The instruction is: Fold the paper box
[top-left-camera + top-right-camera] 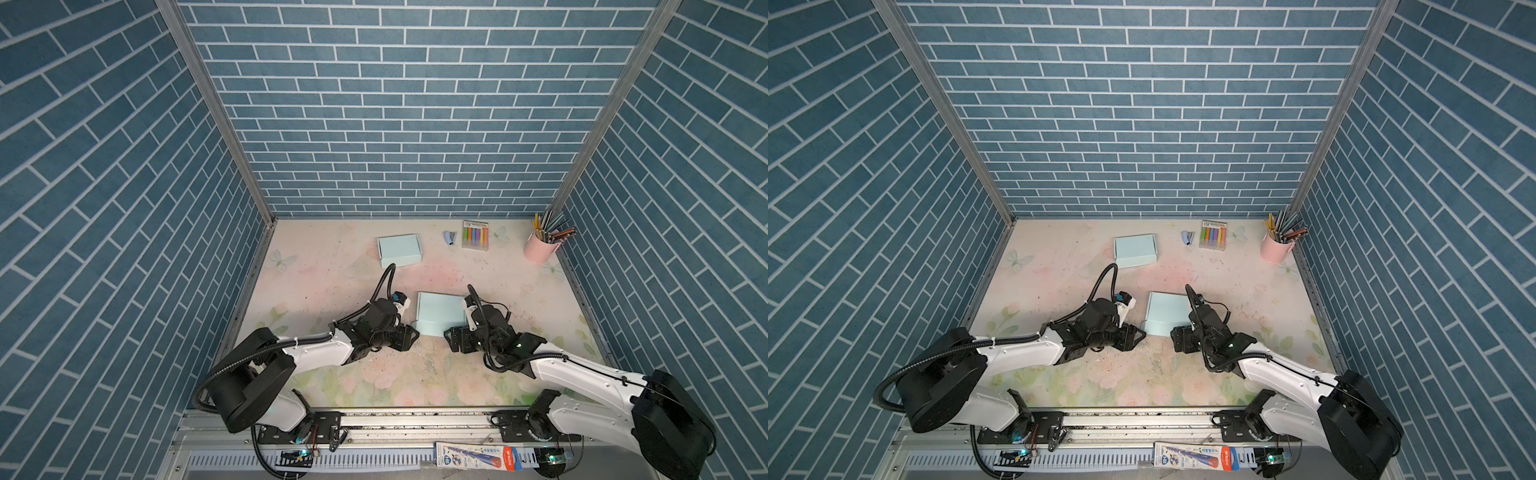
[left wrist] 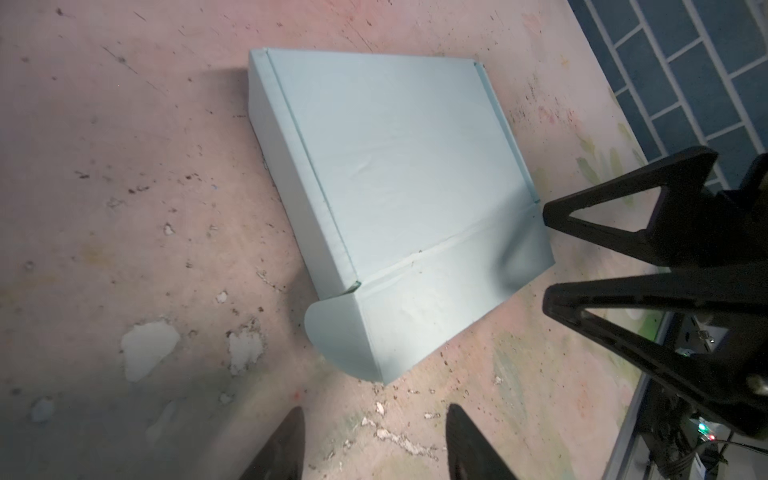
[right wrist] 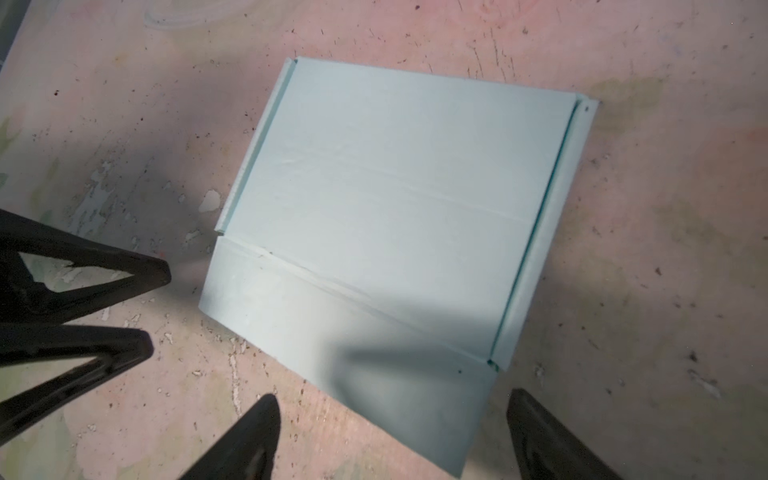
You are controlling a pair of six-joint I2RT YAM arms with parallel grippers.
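Paper box point(image 1: 440, 313) sits on the counter point(image 1: 324, 291), mid-front, right between the two arms; same in both top views point(image 1: 1165, 313). Lid is down flat, so the inside is not visible. The front flap sticks out flat toward the robot, untucked. Left wrist view point(image 2: 395, 187) shows a rounded ear tab at one flap corner, hanging down. Right wrist view point(image 3: 395, 208) shows side walls folded up along both long edges.

Left pincer point(image 1: 411, 338) is low, just beside the flap's left corner, jaws parted, nothing between them, clear of the box point(image 2: 374, 411). Right pincer point(image 1: 449, 338) is just beside the flap's right corner, jaws spread wide, gripping nothing. Its tips bracket the flap corner in its own wrist view point(image 3: 392, 397); whether they touch the paper, can't tell.

Second box point(image 1: 398, 250), same pale blue, is closed and lies well apart toward the back wall; contents hidden. Pink cup point(image 1: 539, 249) stands upright in the back right corner, stuffed with pencils point(image 1: 552, 228) fanning out over the rim. Clear marker pack point(image 1: 475, 235) lies flat at the back with a row of coloured markers inside. Small blue stapler point(image 1: 449, 238) lies just beside the pack, loose on the counter.
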